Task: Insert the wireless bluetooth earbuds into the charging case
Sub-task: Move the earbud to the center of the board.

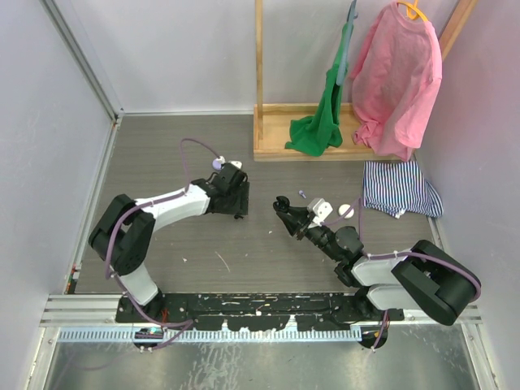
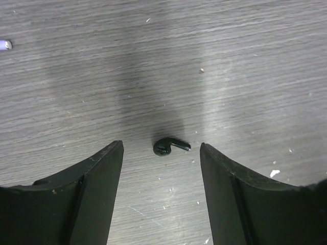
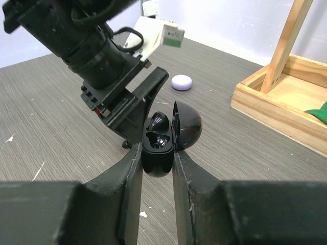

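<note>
**Left arm poised over a black earbud while the right arm holds the open case**

The left end effector hangs just above the grey wood-grain tabletop, released, with its two dark fingers spread wide. A black earbud lies on the surface between them, touching neither, its thin stem pointing toward the finger on the right of the wrist view. A lilac earbud lies well apart, at that view's far left edge.

The right end effector is clenched on a black charging case. Its lid is hinged open, facing the left arm nearby. Another black earbud sits in one socket.

The step in hand looks like picking up the black earbud. Done well, the fingers should come straight down, centred on the rounded body rather than the stem. They should close gently, since so small and smooth a piece could skid or flip.

From above, the left arm reaches forward and inward with the elbow bent and the wrist tipped down. The right arm stretches low and inward.
</note>
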`<state>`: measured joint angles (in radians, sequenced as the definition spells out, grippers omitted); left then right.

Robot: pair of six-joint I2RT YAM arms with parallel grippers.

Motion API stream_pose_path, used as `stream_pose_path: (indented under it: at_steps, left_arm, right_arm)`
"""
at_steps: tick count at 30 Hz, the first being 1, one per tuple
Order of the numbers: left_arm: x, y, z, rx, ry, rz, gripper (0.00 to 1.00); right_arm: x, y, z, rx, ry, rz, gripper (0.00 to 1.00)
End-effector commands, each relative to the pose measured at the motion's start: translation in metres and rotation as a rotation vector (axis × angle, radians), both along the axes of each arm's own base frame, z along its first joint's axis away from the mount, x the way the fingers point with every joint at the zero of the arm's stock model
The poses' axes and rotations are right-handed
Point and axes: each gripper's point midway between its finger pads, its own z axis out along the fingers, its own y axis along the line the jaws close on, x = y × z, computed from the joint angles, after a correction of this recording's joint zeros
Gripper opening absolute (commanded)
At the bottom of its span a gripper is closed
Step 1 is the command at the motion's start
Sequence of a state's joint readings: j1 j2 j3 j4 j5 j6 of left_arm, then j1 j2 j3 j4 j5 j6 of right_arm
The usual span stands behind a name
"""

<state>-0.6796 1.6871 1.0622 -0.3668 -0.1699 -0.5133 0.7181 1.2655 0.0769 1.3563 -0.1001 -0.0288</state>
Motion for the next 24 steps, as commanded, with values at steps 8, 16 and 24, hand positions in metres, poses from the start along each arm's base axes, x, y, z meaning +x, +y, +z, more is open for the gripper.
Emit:
stream_pose_path:
  at_steps: [8,16,24]
  left_arm:
    - [0.008,-0.001,-0.019,0.164,-0.045,0.064,0.65]
    - [-0.005,0.011,-0.018,0.212,-0.034,0.042,0.59]
    - [-0.013,0.025,-0.006,0.211,-0.064,0.048,0.48]
  right_arm:
    - [0.003,0.006,0.027,0.049,-0.073,0.015,0.06]
    - [0.003,0.006,0.027,0.047,-0.074,0.016,0.06]
    - [0.003,0.007,0.027,0.045,-0.072,0.019,0.06]
